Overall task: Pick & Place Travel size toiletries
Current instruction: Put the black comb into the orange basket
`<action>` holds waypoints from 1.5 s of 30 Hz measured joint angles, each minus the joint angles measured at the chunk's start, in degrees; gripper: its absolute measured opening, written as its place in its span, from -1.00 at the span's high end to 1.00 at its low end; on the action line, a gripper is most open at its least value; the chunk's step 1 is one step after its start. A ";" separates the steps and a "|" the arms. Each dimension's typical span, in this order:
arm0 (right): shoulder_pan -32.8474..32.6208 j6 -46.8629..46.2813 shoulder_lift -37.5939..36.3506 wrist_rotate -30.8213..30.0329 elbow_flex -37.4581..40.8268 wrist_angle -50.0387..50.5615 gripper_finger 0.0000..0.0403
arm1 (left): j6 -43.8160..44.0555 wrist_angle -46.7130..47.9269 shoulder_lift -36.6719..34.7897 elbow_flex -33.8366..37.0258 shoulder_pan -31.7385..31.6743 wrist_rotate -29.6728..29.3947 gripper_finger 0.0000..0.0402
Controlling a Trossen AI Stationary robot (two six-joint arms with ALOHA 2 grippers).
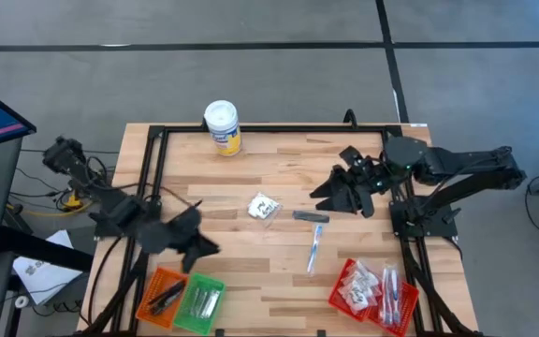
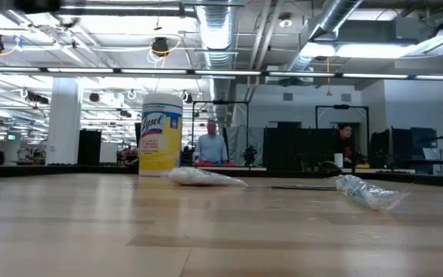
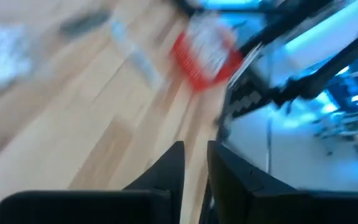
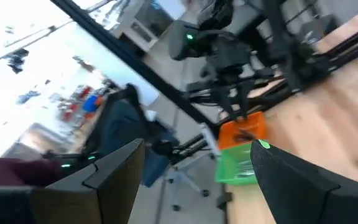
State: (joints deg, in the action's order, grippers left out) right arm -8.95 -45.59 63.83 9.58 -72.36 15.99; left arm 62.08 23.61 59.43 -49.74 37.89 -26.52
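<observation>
While three toiletries wait on the bare wood, both arms hang clear of them.

Because sorting is unfinished, a white sachet (image 1: 264,207), a dark narrow stick (image 1: 311,216) and a slim clear-wrapped tube (image 1: 314,249) lie mid-table, well apart from the baskets that already hold others: the red basket (image 1: 337,298) at the near right, the orange basket (image 1: 150,283) and green basket (image 1: 217,283) at the near left. The left gripper (image 3: 194,163) hovers above those two with its fingers nearly pressed together and nothing seen between them, probably just after a drop. The right gripper (image 4: 197,155), spread wide and empty, hangs right of the stick, likely poised for it. A yellow canister (image 1: 223,127) stands far back.
</observation>
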 joint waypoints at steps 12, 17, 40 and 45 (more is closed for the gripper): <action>6.47 13.46 -8.21 -2.95 4.80 4.32 -0.42 | -16.57 -41.28 17.69 -2.12 -30.46 23.51 0.74; 14.04 15.64 -13.72 11.04 16.75 -12.55 -0.42 | -19.89 -41.38 29.84 -15.14 -35.57 32.31 0.82; 27.04 0.54 -18.39 31.92 36.37 -15.23 -0.42 | -38.66 -9.83 59.54 -46.99 -45.04 39.04 1.00; 28.97 5.33 -14.79 40.00 36.41 -6.91 -0.39 | -40.74 -6.67 62.59 -49.01 -48.01 40.00 1.00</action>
State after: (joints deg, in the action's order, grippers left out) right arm 20.02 -40.26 49.04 49.58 -35.94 9.08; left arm 21.34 16.95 122.02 -98.74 -10.12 13.48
